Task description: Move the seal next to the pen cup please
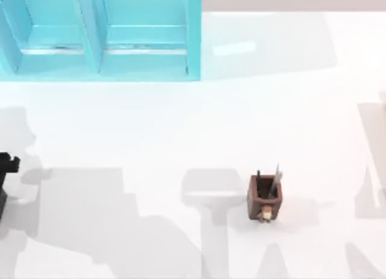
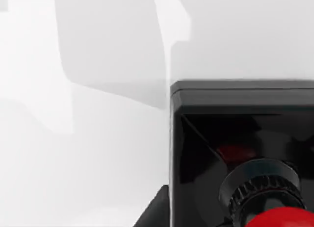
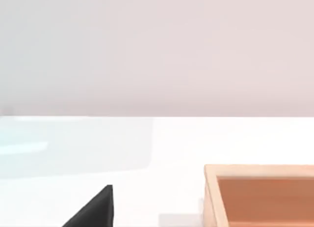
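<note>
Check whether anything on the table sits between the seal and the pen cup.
Nothing visible does. The pen cup stands alone on the white table right of centre. The seal appears close up in the left wrist view; the tabletop beside it looks bare.

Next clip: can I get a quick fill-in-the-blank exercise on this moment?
1. The pen cup holds ___ pens.
2. The seal, seen close up in the left wrist view, has a ___ knob on a black base.
3. The blue cabinet stands at the back of the table, on the top view's ___ side.
Missing words: two; red; left.
</note>
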